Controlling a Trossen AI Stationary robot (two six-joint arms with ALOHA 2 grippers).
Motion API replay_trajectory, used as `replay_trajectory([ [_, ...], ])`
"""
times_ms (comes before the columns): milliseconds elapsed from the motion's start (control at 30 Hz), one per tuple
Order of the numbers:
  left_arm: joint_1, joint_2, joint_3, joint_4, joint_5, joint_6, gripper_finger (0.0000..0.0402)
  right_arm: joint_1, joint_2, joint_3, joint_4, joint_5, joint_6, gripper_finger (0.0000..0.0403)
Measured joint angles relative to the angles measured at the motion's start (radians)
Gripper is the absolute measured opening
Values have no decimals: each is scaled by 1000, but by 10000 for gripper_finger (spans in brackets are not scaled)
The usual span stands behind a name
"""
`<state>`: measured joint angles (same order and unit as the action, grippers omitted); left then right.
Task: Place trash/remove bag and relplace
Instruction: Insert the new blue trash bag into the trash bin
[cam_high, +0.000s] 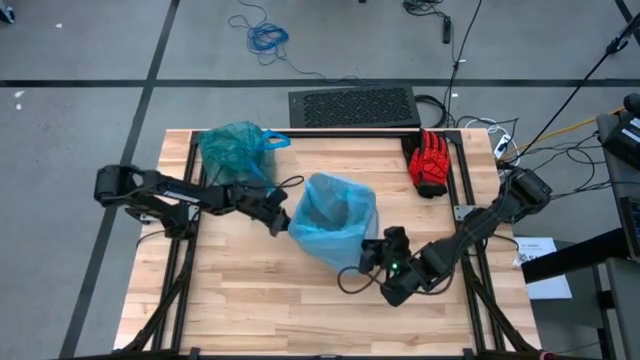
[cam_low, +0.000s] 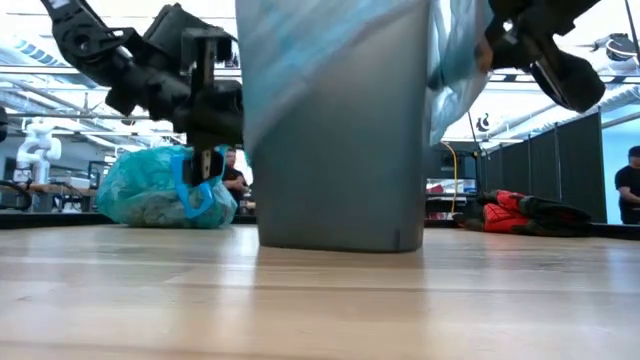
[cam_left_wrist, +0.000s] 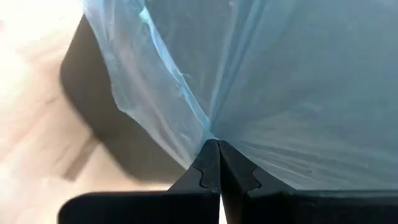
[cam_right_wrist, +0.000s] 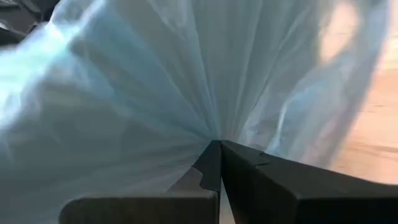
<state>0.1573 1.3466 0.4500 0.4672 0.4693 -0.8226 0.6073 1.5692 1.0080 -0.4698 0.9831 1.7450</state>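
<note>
- Left gripper (cam_left_wrist: 213, 144): jaws pressed together, pinching the pale blue liner (cam_high: 335, 215) at the bin's left rim.
- Right gripper (cam_right_wrist: 217, 144): jaws clamped too, gathering the same liner in pleats on the near right side.
- Between them stood the bin (cam_low: 335, 160), upright on the counter (cam_high: 260, 290), liner draped over its mouth.
- The bag (cam_high: 235, 148), the teal one, sat well behind the left gripper at the counter's far left, bunched in a mound, blue handle loops toward the right.
- A red glove (cam_high: 432, 163) lay far right.

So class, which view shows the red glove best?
The high view: the whole red glove lies in plain sight at the table's far right. The low view shows it only edge-on, far back. Neither wrist view shows it.
</note>
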Motion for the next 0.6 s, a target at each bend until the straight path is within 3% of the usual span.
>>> replay_trajectory([
  [233,16,74,0,-2,-12,16,0,-7,-5,0,-77,-21,18,0],
  [600,89,-47,0,-48,-7,21,0,90,-65,0,-138,14,-3,0],
])
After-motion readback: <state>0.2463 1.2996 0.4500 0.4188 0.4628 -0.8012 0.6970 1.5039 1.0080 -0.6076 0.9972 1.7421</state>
